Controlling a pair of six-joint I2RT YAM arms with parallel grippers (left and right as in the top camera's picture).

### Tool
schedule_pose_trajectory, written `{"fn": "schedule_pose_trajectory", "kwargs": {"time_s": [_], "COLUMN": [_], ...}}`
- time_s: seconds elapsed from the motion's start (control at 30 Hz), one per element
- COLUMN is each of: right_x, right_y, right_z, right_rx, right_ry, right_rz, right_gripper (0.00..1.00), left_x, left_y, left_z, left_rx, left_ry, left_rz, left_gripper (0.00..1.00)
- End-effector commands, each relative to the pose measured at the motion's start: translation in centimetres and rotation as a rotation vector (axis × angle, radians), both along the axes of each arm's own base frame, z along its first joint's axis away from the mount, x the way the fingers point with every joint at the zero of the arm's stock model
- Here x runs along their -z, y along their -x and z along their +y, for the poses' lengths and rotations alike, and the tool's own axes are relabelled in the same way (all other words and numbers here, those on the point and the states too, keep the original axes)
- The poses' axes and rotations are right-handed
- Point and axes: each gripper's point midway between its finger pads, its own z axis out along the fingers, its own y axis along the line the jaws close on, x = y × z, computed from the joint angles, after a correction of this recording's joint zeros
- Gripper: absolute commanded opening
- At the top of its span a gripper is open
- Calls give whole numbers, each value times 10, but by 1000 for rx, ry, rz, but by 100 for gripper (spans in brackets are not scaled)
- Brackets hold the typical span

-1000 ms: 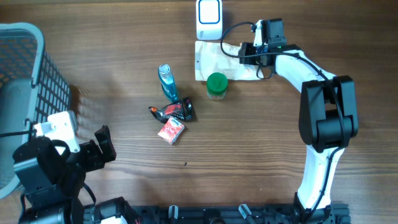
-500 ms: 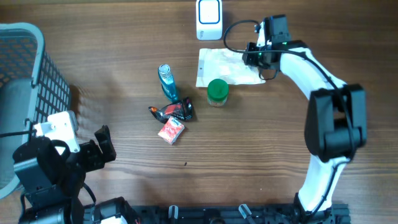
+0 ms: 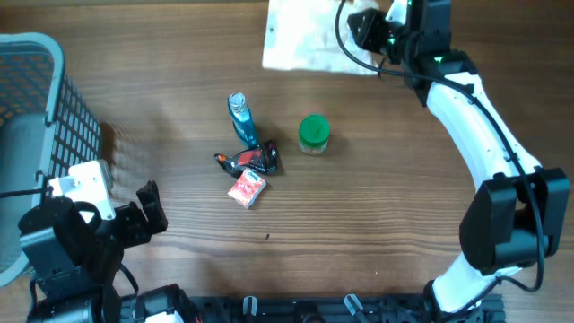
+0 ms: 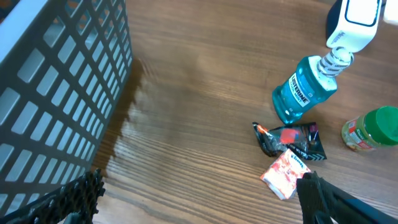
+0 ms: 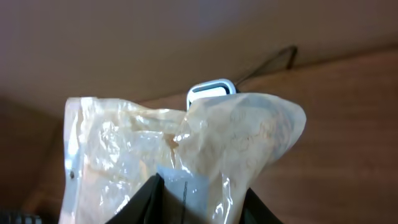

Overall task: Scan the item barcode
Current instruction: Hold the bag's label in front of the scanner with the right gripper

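My right gripper [image 3: 362, 29] is shut on a clear plastic bag with pale contents [image 3: 305, 36] and holds it up at the far edge of the table. From overhead the bag covers the scanner. The right wrist view has the bag [image 5: 186, 137] filling the space between my right gripper [image 5: 202, 200] fingers. A white label shows at the grip, and the top of the white scanner [image 5: 210, 90] peeks out behind the bag. My left gripper [image 3: 134, 220] rests open at the near left, with nothing between the fingers of the left gripper [image 4: 199, 205].
A blue mouthwash bottle [image 3: 241, 119], a green-lidded jar [image 3: 314, 133], a black packet [image 3: 251, 161] and a red-and-white packet [image 3: 247, 188] lie mid-table. A grey mesh basket [image 3: 36, 99] stands at the left edge. The left wrist view shows the scanner [image 4: 356, 22] beyond the bottle [image 4: 305, 93].
My right gripper closed on the bag, then raised it off the table and carried it back over the scanner. The green jar shifted slightly toward the front. My left arm has not moved.
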Motion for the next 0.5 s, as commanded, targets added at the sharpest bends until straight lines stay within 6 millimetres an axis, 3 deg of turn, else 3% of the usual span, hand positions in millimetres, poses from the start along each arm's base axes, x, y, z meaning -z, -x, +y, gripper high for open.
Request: {"fn": "schedule_pose_trajectory", "kwargs": {"time_s": [0.0,0.07,0.13,0.33,0.47], "right_x": [40,52,46,22,29], "right_y": [-29,-48,-63,-75,-92], "right_z": [8,15,29,48,53], "right_rx": [-19,-5,7,197,273], "right_ry": [2,-55,-120,-139,-181], "right_rz": [-27,-72,-167,-296,-305], "right_gripper": [5,5,5,5,5], "left_x": [0,0,0,0,0], "left_y": [-1,0,-1,-1,0], "left_z": [-2,-2,-2,-2,-2], "left_rx": [2,1,1,2,2], "left_ry": [9,10,10,9,9], "left_rz": [-5,-5,-5,-5,-5], "left_gripper": [100,100,100,100,100]}}
